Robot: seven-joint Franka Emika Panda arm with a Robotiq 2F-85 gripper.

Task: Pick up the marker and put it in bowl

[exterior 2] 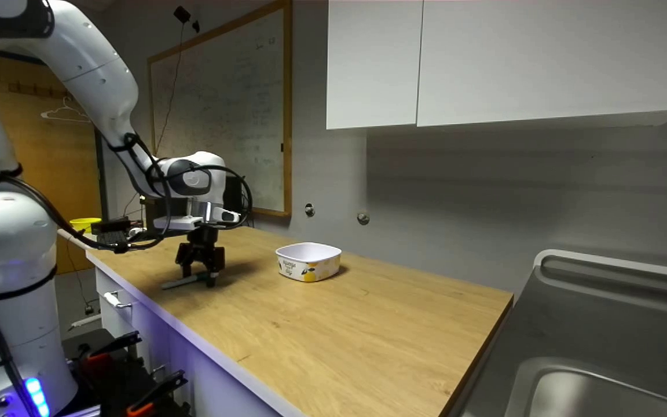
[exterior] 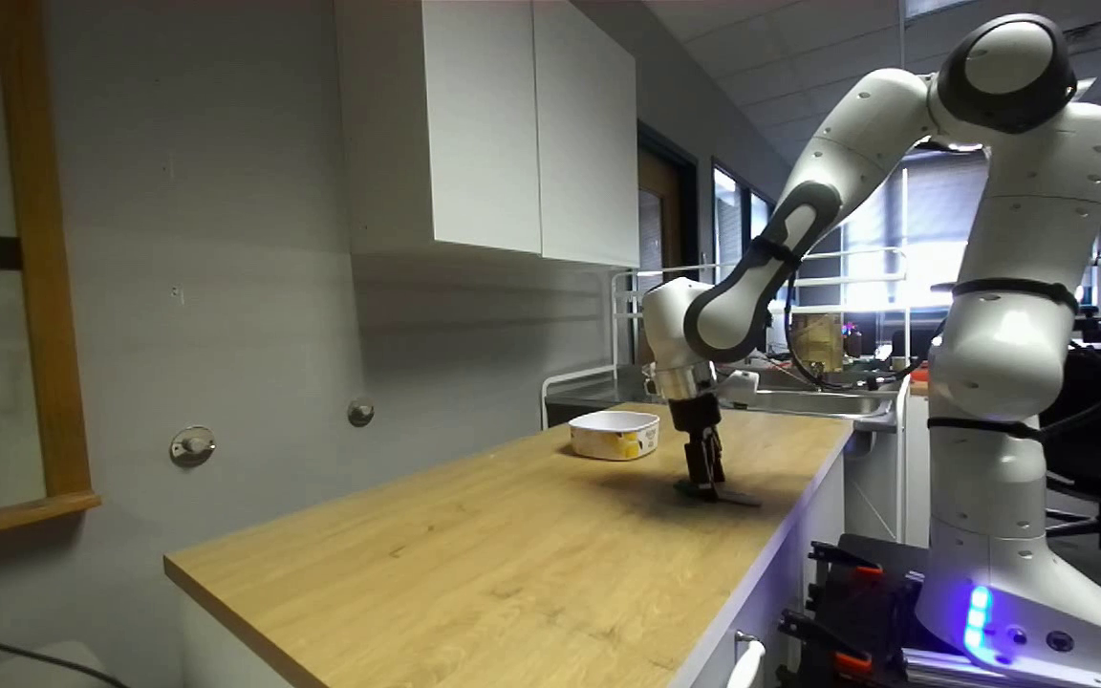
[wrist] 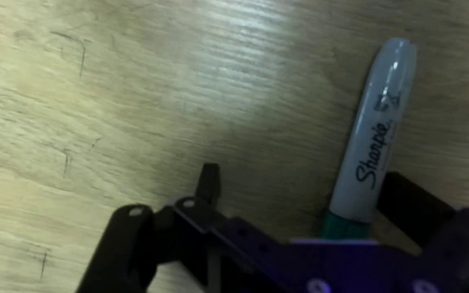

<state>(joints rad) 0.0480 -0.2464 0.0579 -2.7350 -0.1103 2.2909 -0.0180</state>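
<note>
Closest to us, in the wrist view, the gripper straddles a grey Sharpie marker lying flat on the wood-grain countertop. The jaws stand apart, clamped on nothing. The marker sits off centre between them: just beside the finger at the right of that view, with a wide gap parting it from the finger at the left. Whether it touches the nearer one we cannot tell. Its long axis runs up the view with a slight lean to the right, nearly square to the line along which the jaws would close. Its green end disappears under the gripper's body, so we judge that a grip would fall around where green meets grey.

The coming move, as we read it, is the closing of the jaws, and it turns on that offset. The nearer finger would likely meet the marker first and push it inward, where it might roll or twist; we would centre over it beforehand.

Farther off, on the wall side of the gripper and well apart from the marker, stands the white bowl printed with yellow fruit; its floor is hidden from us. Beyond it rises the grey wall, with a white wall cabinet above the countertop.
</note>
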